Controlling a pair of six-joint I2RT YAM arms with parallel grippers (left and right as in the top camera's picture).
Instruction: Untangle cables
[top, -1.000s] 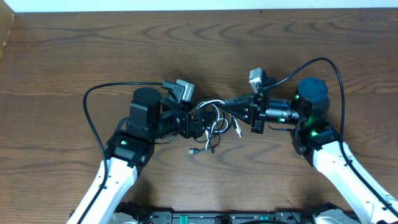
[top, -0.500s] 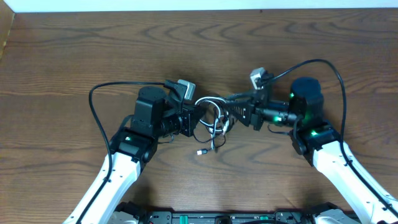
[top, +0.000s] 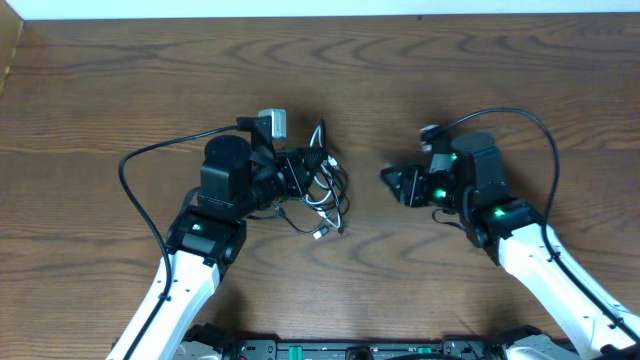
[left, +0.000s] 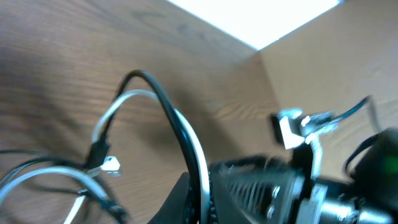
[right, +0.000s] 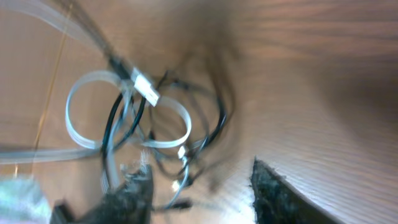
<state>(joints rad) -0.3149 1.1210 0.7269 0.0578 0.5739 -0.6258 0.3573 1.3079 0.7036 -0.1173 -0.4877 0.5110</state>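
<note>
The white cable (top: 322, 197) and the black cable (top: 338, 183) form one tangled bunch left of the table's middle. My left gripper (top: 303, 170) is shut on the bunch's left side. In the left wrist view both cords run side by side, the white cable (left: 198, 149) and the black cable (left: 163, 99), into the shut left gripper (left: 202, 194). My right gripper (top: 386, 178) is open, well to the right of the bunch and not touching it. The right wrist view shows the tangled cables (right: 140, 118) beyond the open right gripper (right: 200, 168), nothing pinched.
A loose plug end (top: 320, 233) trails toward the near edge. Thick black arm cables arc over the table beside each arm, one on the left (top: 140, 160), one on the right (top: 545, 130). The wooden table (top: 420, 70) extends behind both arms.
The left gripper shut on the cables and drew the bunch left. The right gripper let go of them, opened, and backed off to the right.
</note>
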